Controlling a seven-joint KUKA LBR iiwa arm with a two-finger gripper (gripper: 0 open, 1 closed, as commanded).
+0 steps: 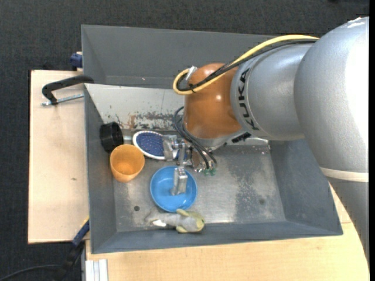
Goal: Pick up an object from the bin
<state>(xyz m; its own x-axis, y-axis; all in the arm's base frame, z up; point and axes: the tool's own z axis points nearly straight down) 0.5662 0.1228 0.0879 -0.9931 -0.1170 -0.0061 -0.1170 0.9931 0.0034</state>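
**Object concerned.** A shallow blue bowl point(163, 196) sits mouth up on the floor of the bin point(252, 186). It is left of centre and close to the wall at the bottom of the view.

**Gripper.** The gripper point(180, 185) hangs nearly vertical from the orange wrist cover, with its tip inside the bowl's hollow, right of the bowl's middle. Whether it is spread or pressed together cannot be told from this angle, and nothing is seen pinched. Contact with the bowl's bottom looks likely but is not confirmed.

**Assessment.** The off-centre placement suggests a grip on the bowl's side wall, since the whole bowl looks too wide to span.

**Surroundings.**
- An orange cup point(126, 163) stands upright just beside the bowl's upper left.
- A blue-and-white oval brush point(149, 144) lies beyond the cup, toward the back wall.
- A black round cap point(110, 136) lies near the left wall.
- A pale yellowish soft thing point(179, 221) rests against the bottom wall, just below the bowl.

**Risk.** A closing grip could push the bowl toward the cup.
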